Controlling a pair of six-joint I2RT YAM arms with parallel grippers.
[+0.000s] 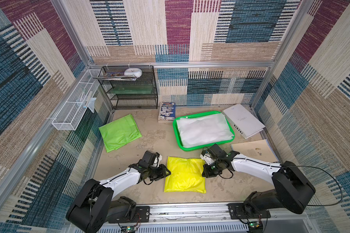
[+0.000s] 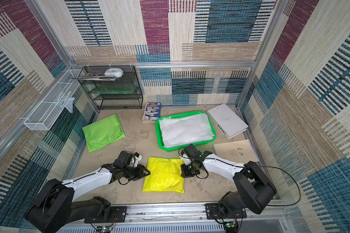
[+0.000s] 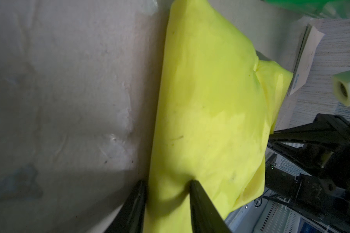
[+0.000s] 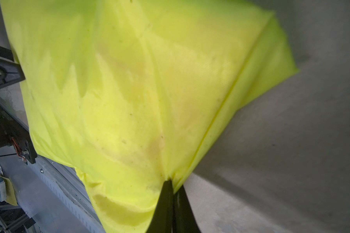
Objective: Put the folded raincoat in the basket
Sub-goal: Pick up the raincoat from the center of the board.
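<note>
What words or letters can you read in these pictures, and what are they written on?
"INEDIA", or close to it; the black capitals are blurry: on the spine of the white book.
Blue booklet: it has a title, too small to read.
Tan sheet: small print, too tiny to read.
Magazine on the black rack: too blurred to read.

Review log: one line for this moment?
right tool: shut on yellow raincoat | left tool: open astride its edge | not yet in basket
</note>
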